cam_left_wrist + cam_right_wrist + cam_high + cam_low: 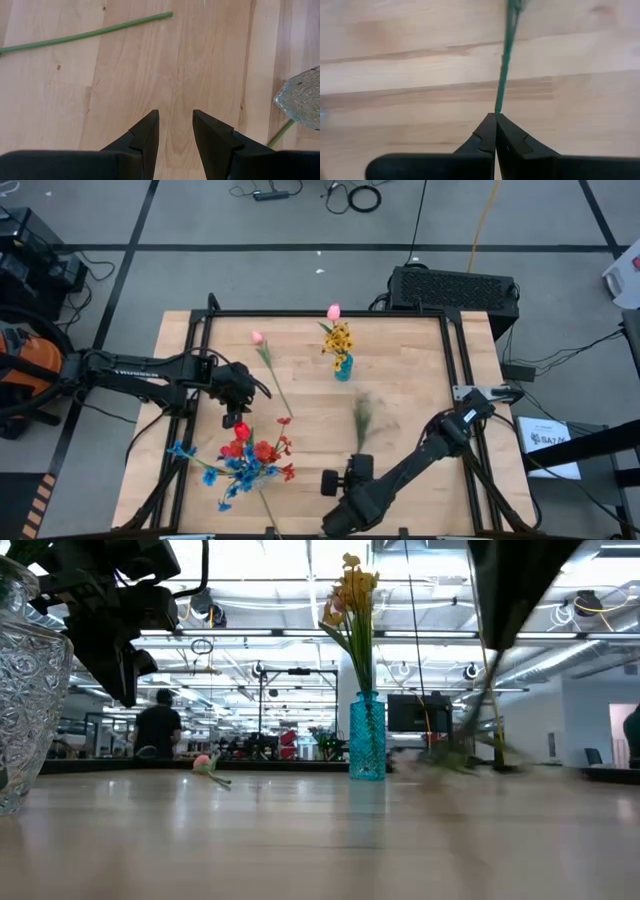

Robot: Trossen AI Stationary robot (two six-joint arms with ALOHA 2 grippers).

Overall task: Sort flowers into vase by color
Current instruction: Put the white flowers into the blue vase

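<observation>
A blue vase [343, 368] at the table's far middle holds yellow flowers [339, 338] and a pink tulip [333, 312]. A clear glass vase [25, 690] near the front left holds red and blue flowers [248, 458]. Another pink tulip [257, 337] lies flat on the wood, its stem [90, 34] running toward the near side. My left gripper [176, 114] hovers open above bare wood beside the clear vase. My right gripper [496, 116], front middle, is shut on a blurred green-stemmed flower [361, 414]. My right gripper pinches the flower's thin green stem [498, 105] between its two fingertips, at their free ends. The fingers come steeply from above, and the stem runs on from them toward the table's far side. Blur hides whether the flower's other end [445, 755] rests on the table.
A black box [455, 288] stands behind the table's far right edge. Bare wood lies between the blue vase and the right arm [440, 442]. A person [158, 728] shows in the room beyond the table.
</observation>
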